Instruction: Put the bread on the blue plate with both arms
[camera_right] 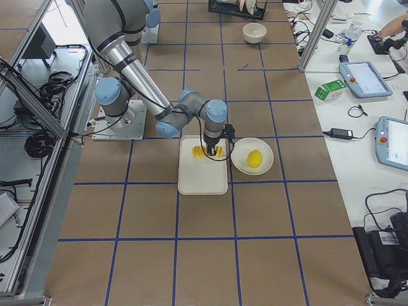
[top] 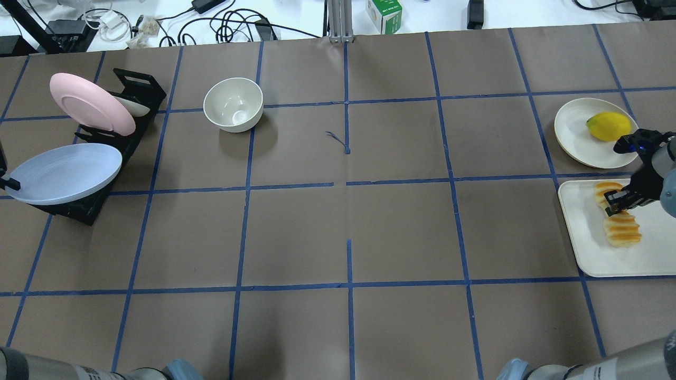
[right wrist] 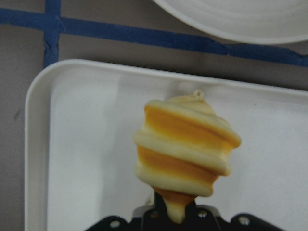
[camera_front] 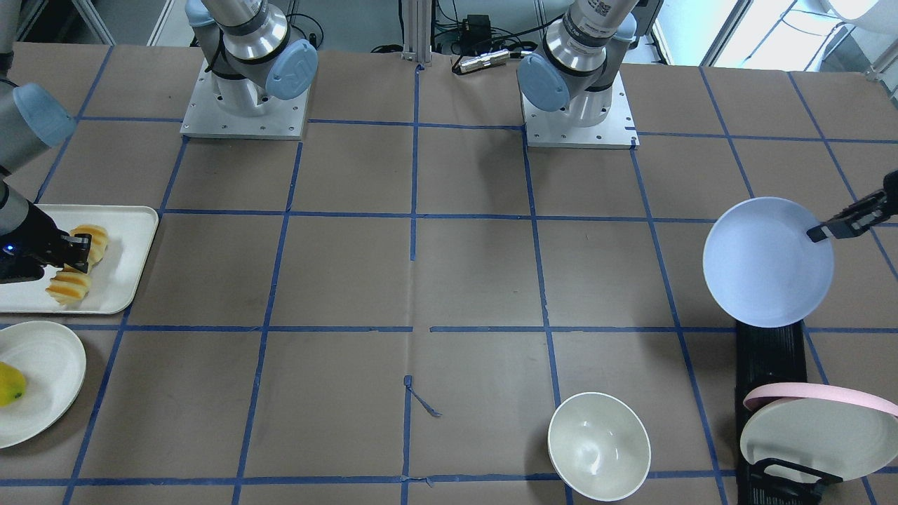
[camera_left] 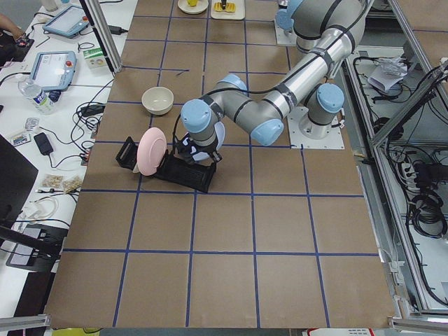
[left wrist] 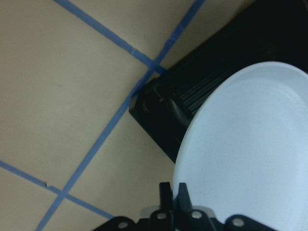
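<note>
Bread in white tray; lemon plate beside.

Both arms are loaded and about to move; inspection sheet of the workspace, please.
Surface: brown paper table, blue tape grid, loose tape end mid-table.
Job's things: bread gripped mid-loaf at the white tray; blue plate held by its rim at the black rack end.
Clutter: white bowl; yellow fruit on white plate; pink plate in rack.
Grippers: left gripper shut on blue plate; right gripper shut on bread.
Cables: tangle beyond the far table edge.
Surroundings: teach pendants on side table.
</note>
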`<state>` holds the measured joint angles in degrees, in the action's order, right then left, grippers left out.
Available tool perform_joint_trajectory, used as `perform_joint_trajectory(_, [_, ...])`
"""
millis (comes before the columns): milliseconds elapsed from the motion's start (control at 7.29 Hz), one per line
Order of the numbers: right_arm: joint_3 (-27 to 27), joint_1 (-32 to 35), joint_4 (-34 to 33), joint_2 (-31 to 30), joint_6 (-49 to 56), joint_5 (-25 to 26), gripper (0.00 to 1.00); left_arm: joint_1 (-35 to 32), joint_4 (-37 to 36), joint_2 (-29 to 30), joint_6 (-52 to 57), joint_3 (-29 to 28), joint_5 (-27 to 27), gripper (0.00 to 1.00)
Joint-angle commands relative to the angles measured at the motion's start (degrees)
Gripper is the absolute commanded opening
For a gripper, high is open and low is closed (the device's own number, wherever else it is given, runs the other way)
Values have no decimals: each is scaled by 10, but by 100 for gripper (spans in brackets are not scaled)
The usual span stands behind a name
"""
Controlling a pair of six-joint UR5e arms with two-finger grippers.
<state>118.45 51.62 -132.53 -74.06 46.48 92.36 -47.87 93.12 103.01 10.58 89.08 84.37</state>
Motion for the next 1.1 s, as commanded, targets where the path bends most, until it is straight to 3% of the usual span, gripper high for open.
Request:
perform_joint_trajectory(0, [-2, 4, 28, -29, -9, -3, 0, -127, 35, -58, -9, 9, -24, 0])
perform_joint_trajectory(137, [-2, 7, 45, -46, -43, -3, 0, -199, 11, -71, -13, 15, -51, 0])
perform_joint_trajectory(411, [-21, 26, 64, -52, -46, -3, 0, -327, -166, -69, -14, 81, -134, 0])
perform_joint_trajectory(548, [-43, 33, 96, -53, -61, -3, 0, -368, -268, -56, -20, 113, -153, 0])
perform_joint_trajectory(823, [-123, 86, 202, -66, -123, 2, 0, -417, -381, 6, -9, 179, -232, 0])
perform_joint_trajectory(960, [-147, 107, 245, -66, -170, -3, 0, -425, -465, 41, 3, 212, -238, 0])
